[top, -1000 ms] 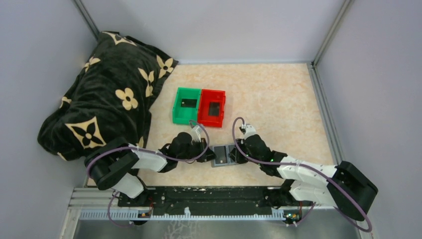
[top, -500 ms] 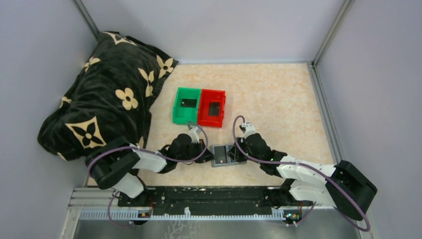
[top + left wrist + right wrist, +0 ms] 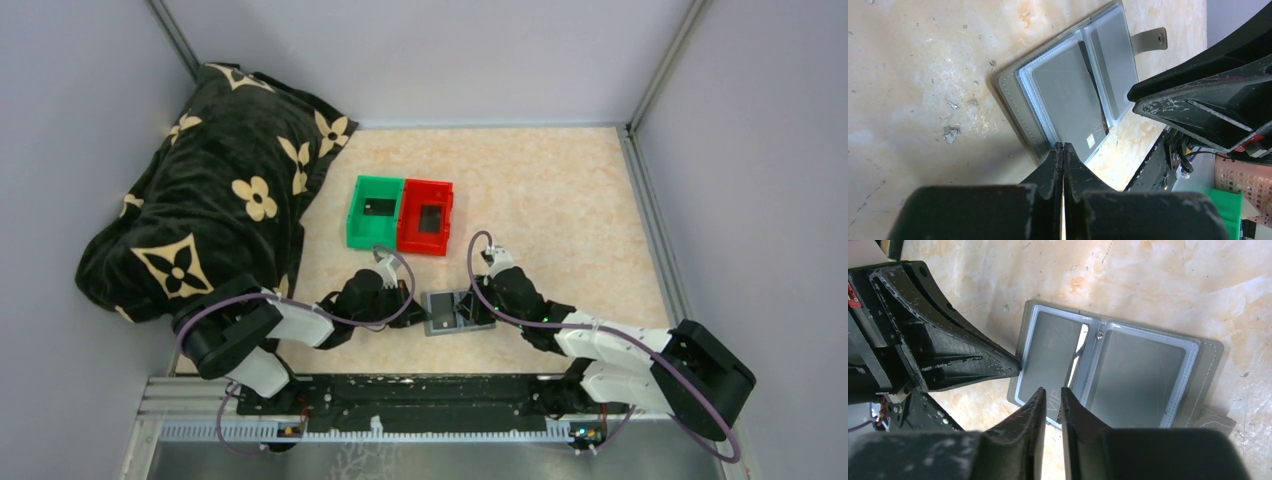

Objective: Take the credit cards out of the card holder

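**Inspector:** The card holder [image 3: 458,311], a small flat grey bifold wallet with slotted inner panels, is found lying open and flat on the beige marbled table [image 3: 560,200], directly between the two grippers.

**Assessor:** Which step is judged to be in hand?

**Inspector:** The extraction of a thin grey rectangular credit card [image 3: 1050,357], which is seated in the panel on the left arm's side. No part of it is seen lifted clear of the sleeve.

**Assessor:** How are the grippers recorded?

**Inspector:** The left gripper [image 3: 1063,150] is pressed fully together. Its tip is set against the outer edge of that same panel, apparently to pin the holder down. The right gripper [image 3: 1052,392] is parted by a narrow gap and poised over the near edge of the card. Lettering on the card is visible through the gap, and nothing is seen pinched.

**Assessor:** What is called for next?

**Inspector:** An edge of the card must be caught and drawn out, probably toward the fold, where the sleeve appears to open. The holder must be kept pinned while this is done. Little purchase is expected from so flat a card.
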`<state>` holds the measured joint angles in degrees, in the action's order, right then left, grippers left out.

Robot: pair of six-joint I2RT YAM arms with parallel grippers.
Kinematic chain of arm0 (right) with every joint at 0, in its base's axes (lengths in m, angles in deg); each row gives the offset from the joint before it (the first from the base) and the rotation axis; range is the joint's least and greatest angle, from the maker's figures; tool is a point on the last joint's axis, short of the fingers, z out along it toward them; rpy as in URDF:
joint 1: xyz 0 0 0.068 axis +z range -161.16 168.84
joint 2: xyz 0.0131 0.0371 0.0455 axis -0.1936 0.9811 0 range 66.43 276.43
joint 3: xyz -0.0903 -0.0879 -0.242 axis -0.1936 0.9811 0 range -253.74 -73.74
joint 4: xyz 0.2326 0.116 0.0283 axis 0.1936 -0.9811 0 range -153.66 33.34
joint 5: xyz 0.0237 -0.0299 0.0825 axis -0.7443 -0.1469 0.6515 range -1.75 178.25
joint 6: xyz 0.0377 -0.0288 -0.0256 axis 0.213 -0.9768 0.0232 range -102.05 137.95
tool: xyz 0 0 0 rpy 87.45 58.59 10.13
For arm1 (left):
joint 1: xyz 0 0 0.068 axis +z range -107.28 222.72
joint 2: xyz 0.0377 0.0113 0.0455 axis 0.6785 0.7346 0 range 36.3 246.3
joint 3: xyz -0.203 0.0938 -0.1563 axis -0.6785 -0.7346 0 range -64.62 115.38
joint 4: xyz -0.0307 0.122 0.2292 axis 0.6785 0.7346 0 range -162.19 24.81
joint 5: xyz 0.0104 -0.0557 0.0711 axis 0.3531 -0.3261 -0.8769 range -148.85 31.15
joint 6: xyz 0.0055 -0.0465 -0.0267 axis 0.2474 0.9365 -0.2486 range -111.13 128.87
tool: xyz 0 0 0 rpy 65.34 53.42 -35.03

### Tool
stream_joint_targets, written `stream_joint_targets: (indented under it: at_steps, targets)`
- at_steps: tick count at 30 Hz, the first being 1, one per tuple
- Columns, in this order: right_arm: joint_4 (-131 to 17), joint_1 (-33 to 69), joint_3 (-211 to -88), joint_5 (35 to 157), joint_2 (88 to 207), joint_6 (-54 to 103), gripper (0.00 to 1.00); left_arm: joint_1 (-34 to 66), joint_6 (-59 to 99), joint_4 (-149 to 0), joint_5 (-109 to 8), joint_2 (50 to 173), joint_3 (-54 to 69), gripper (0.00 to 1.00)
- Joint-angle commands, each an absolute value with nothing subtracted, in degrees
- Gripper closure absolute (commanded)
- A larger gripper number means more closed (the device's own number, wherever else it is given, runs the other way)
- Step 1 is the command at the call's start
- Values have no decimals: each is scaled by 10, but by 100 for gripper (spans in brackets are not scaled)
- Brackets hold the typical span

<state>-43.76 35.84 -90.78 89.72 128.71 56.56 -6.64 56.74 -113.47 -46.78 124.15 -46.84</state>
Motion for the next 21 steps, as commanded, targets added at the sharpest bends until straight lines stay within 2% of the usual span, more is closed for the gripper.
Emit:
stream_joint_targets:
  at_steps: [1, 3, 5, 21]
  targets:
    - [-403, 354, -915, 896, 1287, 567, 78, -64, 571, -1167, -456, 1258, -470, 100]
    - [-403, 354, -912, 894, 1289, 567, 70, -65, 575, -1174, -449, 1267, -467, 100]
    - [-401, 353, -909, 894, 1291, 567, 67, -64, 577, -1182, -444, 1274, -466, 100]
    - [-348, 349, -896, 916, 1354, 568, 66, -65, 582, -1196, -438, 1287, -465, 100]
